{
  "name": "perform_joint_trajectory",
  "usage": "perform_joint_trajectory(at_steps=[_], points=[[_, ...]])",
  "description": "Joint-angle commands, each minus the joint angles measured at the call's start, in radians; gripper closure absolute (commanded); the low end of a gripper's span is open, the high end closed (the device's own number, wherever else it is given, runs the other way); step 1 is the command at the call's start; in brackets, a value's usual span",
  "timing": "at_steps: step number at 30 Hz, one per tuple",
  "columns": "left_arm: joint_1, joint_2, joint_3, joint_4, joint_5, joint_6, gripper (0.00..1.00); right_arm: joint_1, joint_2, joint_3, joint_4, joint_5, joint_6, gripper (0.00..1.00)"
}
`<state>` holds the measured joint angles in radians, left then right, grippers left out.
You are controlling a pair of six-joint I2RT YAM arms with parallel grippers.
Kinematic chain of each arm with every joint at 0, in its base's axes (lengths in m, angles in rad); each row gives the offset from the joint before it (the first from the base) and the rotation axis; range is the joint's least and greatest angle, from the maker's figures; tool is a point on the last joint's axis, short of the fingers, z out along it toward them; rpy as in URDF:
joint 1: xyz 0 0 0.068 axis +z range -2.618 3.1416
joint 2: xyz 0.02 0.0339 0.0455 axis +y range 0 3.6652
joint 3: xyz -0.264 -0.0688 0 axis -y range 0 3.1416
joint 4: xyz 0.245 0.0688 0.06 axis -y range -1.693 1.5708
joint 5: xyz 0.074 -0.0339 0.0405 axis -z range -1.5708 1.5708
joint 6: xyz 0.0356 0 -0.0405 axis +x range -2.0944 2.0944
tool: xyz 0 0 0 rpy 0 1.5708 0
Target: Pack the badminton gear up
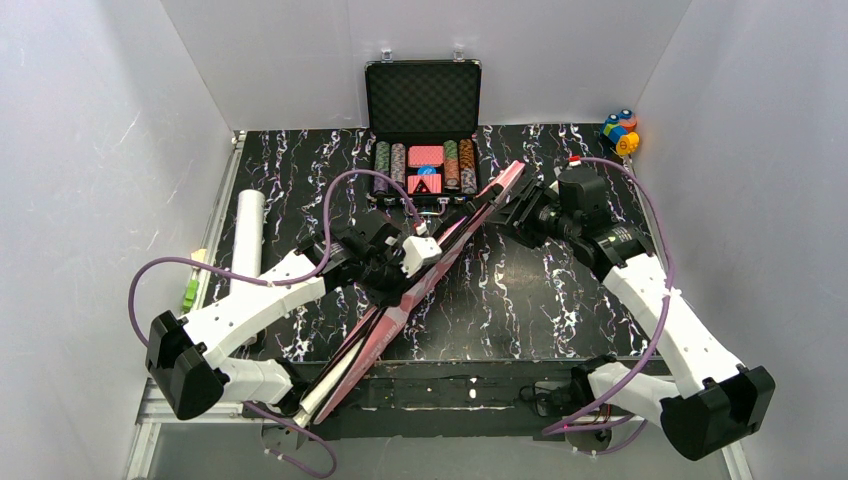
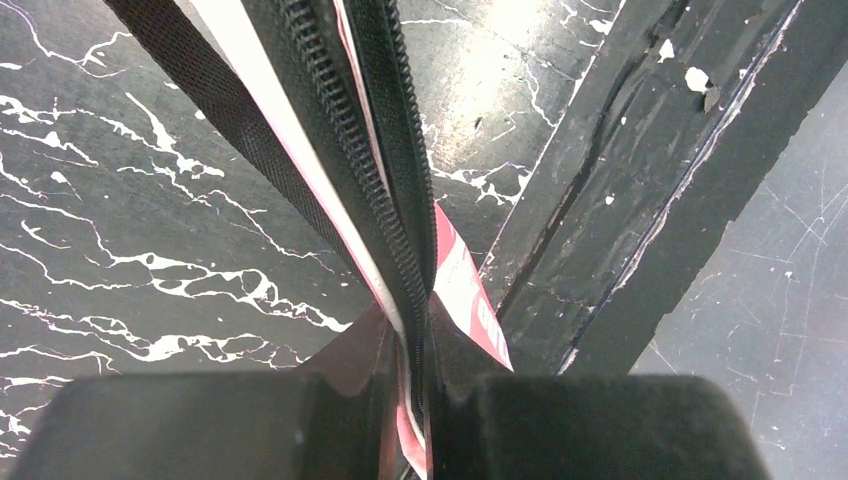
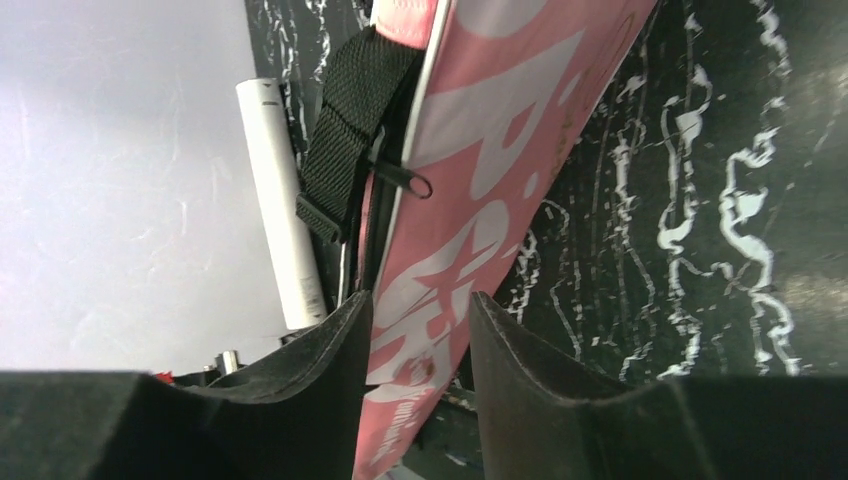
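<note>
- White tube (image 1: 246, 245) lies along the bench's (image 1: 520, 290) left side, apart from both arms.
- Left gripper (image 2: 425, 375) is clamped tight on the pink cover's (image 1: 395, 310) zipper edge, mid-length.
- Right gripper (image 3: 420, 320), half-spread, straddles the cover's far end; whether it is pressing the cover is unclear.

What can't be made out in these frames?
- Pink cover: contents hidden; top view shows it edge-on, left wrist view only its zip.
- Right gripper: straddles the cover in its wrist view; whether it presses is unclear.
- White tube: its wall hides the inside, top view.
- Shuttlecocks: none visible in any view.
</note>
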<state>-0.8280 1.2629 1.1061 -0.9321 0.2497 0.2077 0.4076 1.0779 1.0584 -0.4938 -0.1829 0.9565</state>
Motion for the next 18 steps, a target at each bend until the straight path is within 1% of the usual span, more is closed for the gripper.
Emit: perform_joint_trajectory(at_steps=[1, 2, 4, 7, 11, 15, 18], points=[[0.0, -0.073, 0.048, 0.021, 0.06, 0.061, 1.0, -0.042, -0.024, 0.05, 0.028, -0.016, -0.135, 0.54], [0.0, -0.075, 0.049, 0.012, 0.069, 0.068, 1.0, -0.062, -0.023, 0.047, 0.051, -0.055, -0.158, 0.55], [0.0, -0.078, 0.048, -0.002, 0.093, 0.083, 1.0, -0.114, -0.004, 0.044, 0.085, -0.187, -0.197, 0.56], [0.0, -0.085, 0.05, -0.017, 0.115, 0.105, 1.0, -0.197, 0.066, 0.056, 0.109, -0.447, -0.257, 0.55], [0.001, -0.085, 0.048, -0.026, 0.119, 0.118, 1.0, -0.25, 0.112, 0.04, 0.14, -0.619, -0.29, 0.55], [0.001, -0.085, 0.052, -0.025, 0.117, 0.117, 1.0, -0.251, 0.103, -0.003, 0.214, -0.657, -0.272, 0.55], [0.001, -0.082, 0.054, -0.027, 0.117, 0.119, 1.0, -0.253, 0.097, -0.025, 0.236, -0.663, -0.263, 0.56]])
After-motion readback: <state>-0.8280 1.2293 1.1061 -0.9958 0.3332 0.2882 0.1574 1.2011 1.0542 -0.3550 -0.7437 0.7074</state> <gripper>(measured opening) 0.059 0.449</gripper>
